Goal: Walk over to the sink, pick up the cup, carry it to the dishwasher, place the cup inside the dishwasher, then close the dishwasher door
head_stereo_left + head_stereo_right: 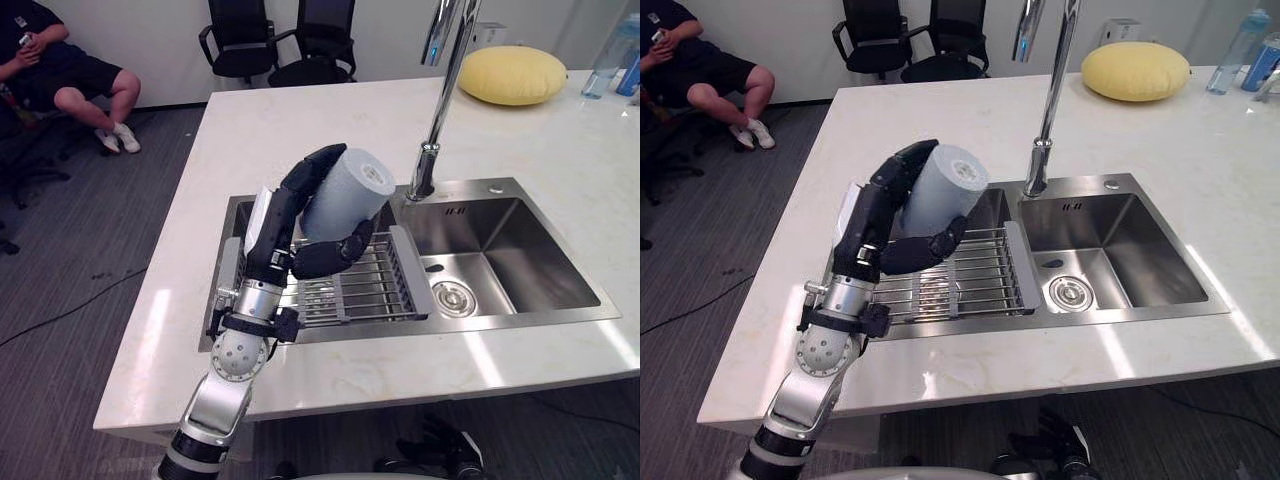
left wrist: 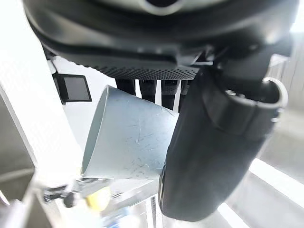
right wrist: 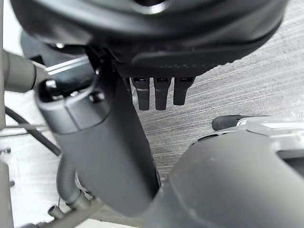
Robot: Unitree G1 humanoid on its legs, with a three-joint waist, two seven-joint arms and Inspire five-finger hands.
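Tabletop [image 1: 300, 120]: white stone, glossy, with a steel sink [image 1: 520, 250] set into it. A wire rack [image 1: 370, 290] spans the sink's 9 o'clock half. The tap [image 1: 440, 110] stands at the sink's 12 o'clock edge.

Far end of the tabletop, about 1 o'clock: a yellow cushion [image 1: 512, 75], with bottles [image 1: 605, 60] just past it at the corner.

Room: grey carpet floor [image 1: 90, 250]. Two black office chairs [image 1: 240, 40] stand against the wall at 12 o'clock. A person [image 1: 60, 70] is seated at 10 o'clock, well apart from the tabletop.

My left robot hand [image 1: 285, 225] is gripping the cup [image 1: 345, 195], fingers over the top of it and thumb curled under. The left wrist view agrees: the cup wall sits between the finger row and the thumb.

The cup is pale blue-grey and off the rack, in the air above the rack's 12 o'clock side. It is tilted, with one end pointing at 1 o'clock toward the base of the tap, near it but not touching. From my palm the cup sits at 1 o'clock.

My right robot hand [image 3: 99, 137] is over the carpet, fingers relaxed and holding nothing.
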